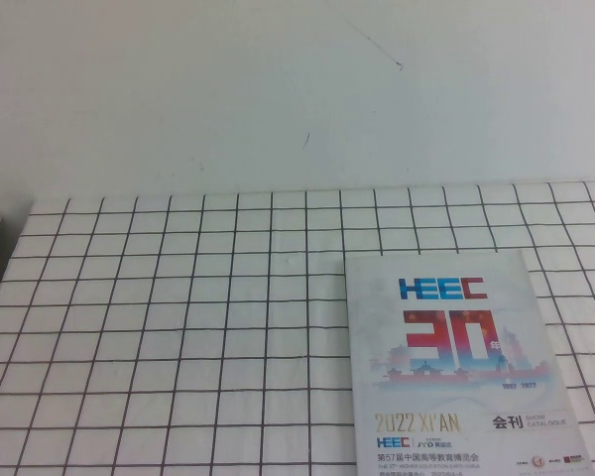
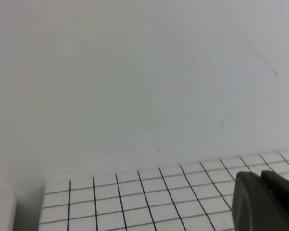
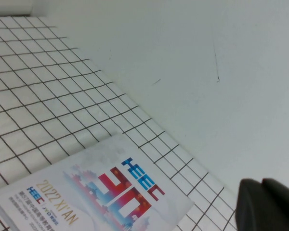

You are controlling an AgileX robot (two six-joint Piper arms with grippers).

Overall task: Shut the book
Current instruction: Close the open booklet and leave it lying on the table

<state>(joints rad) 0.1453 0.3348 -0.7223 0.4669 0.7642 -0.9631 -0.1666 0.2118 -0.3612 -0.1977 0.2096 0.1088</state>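
**Book.** The closed white paperback book (image 1: 451, 367) lies flat on the white cloth-covered surface with black grid lines (image 1: 178, 327). Its front cover faces up and its edges run almost parallel to the grid. The cover carries the blue letters "HEEC", a large red "30" and the gold line "2022 XI'AN". In the high view, the frame cuts off the book's near edge.

**Surroundings.** Bare gridded surface extends from the book toward the robot's left and beyond the book's far edge. The plain white wall (image 1: 278, 89) rises beyond the book, behind the surface, and carries a few thin dark marks.

**Left hand.** The left hand (image 2: 265, 202) shows in the left wrist view as a dark part raised over the surface, facing the wall. It is well apart from the book. Whether it is released or clenched cannot be told.

**Right hand.** The right hand (image 3: 267, 204) shows in the right wrist view as a dark part raised above the surface, near 1 corner of the book (image 3: 98, 195). It does not touch the book. Its state cannot be told either.
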